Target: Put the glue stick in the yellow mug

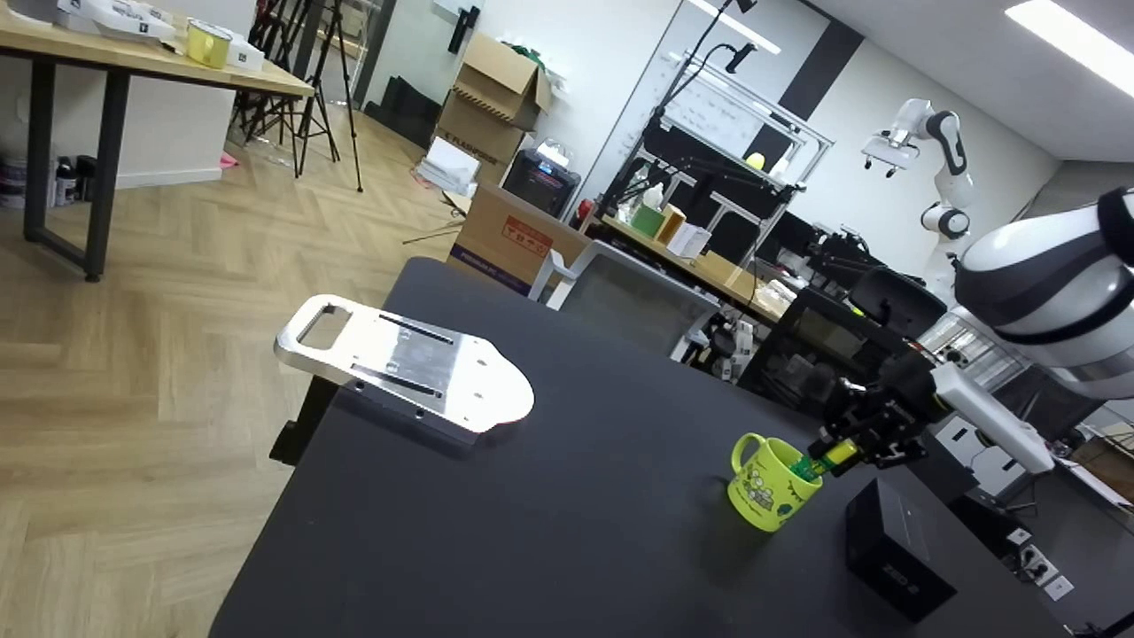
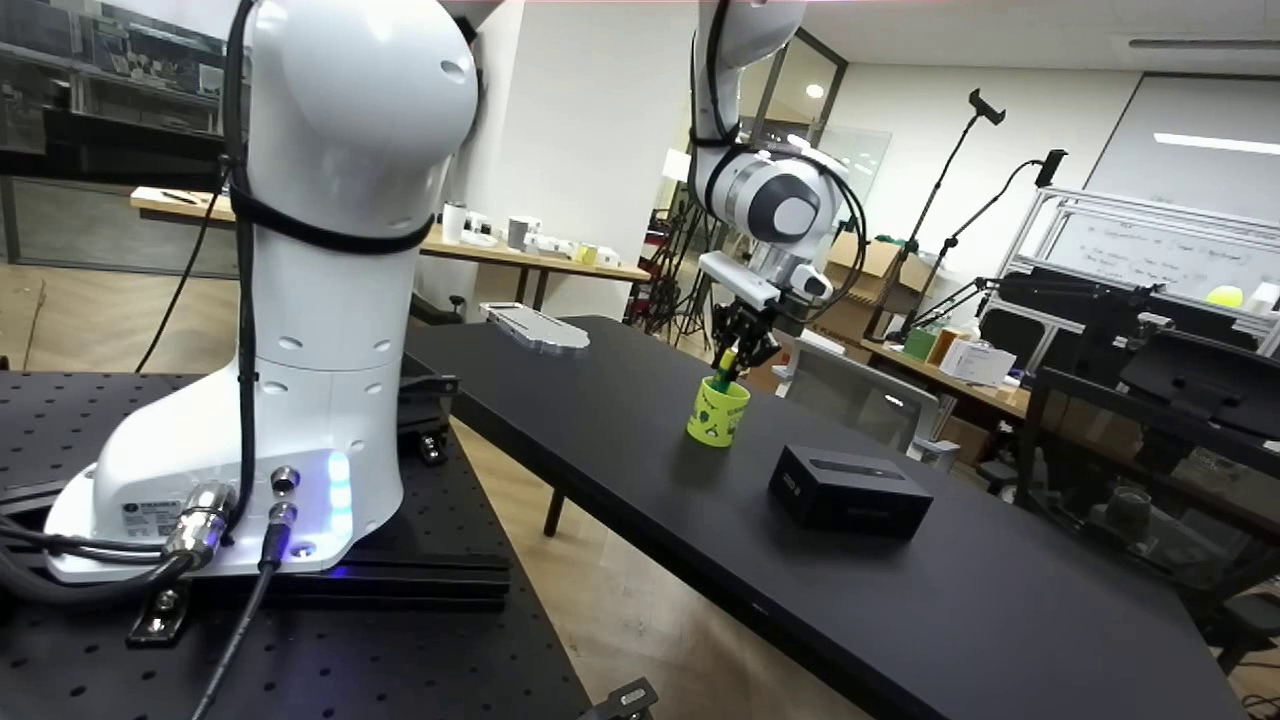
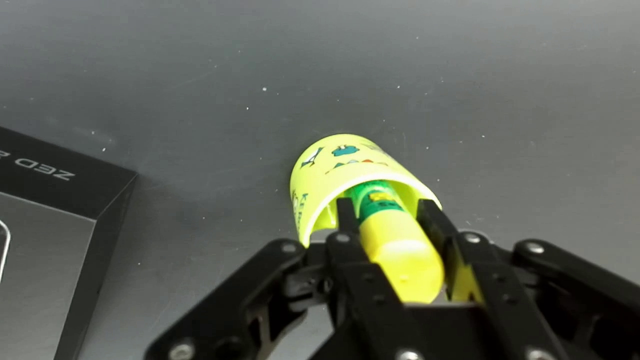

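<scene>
The yellow mug [image 1: 769, 489] stands upright on the dark table; it also shows in an exterior view [image 2: 714, 416] and in the wrist view [image 3: 320, 172]. The glue stick [image 3: 397, 245] has a yellow end and a green body with a label. Its green end is inside the mug's mouth and its yellow end sticks out above the rim. It shows in both exterior views [image 1: 840, 454] [image 2: 728, 360]. My gripper [image 3: 386, 202] is over the mug, its fingers close along both sides of the yellow end, shut on it, tips at the rim. The lower tip is hidden.
A black box [image 1: 899, 549] lies beside the mug, also in the wrist view [image 3: 55, 215]. A silver metal plate [image 1: 403, 363] lies at the table's far end. A white chair [image 1: 620, 292] stands at the table edge. Another yellow cup [image 1: 208, 44] is on a back table.
</scene>
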